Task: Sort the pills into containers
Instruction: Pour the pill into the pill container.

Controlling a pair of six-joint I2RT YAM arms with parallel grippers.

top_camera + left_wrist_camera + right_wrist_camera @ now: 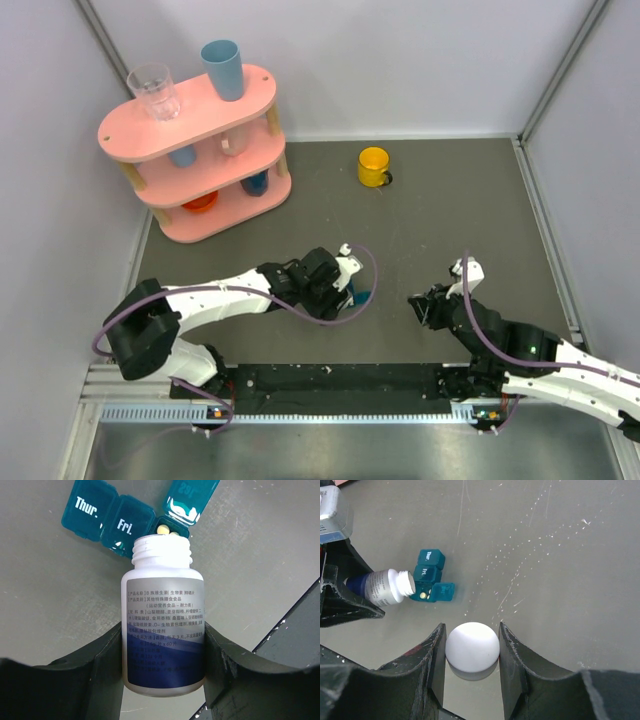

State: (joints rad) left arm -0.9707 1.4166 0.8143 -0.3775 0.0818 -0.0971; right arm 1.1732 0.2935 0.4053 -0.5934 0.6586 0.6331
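Note:
The dark-teal pill box (pixel 120 520) lies on the grey table, its "Thur." and "Fri." lids shut and the end compartment open with two pale yellow pills (pixel 167 530) inside. My left gripper (pixel 162 652) is shut on an uncapped white bottle (pixel 162 605), whose mouth points at the open compartment. My right gripper (pixel 471 635) is shut on a round white cap (pixel 472 650), well above the table and to the right of the box (pixel 431 582). In the top view the left gripper (pixel 345 285) covers most of the box (pixel 362 296), and the right gripper (pixel 425 305) is beside it.
A yellow mug (pixel 374 166) stands at the back centre. A pink three-tier shelf (pixel 190 130) with a clear glass, a blue cup and other cups stands at the back left. Grey walls enclose the table.

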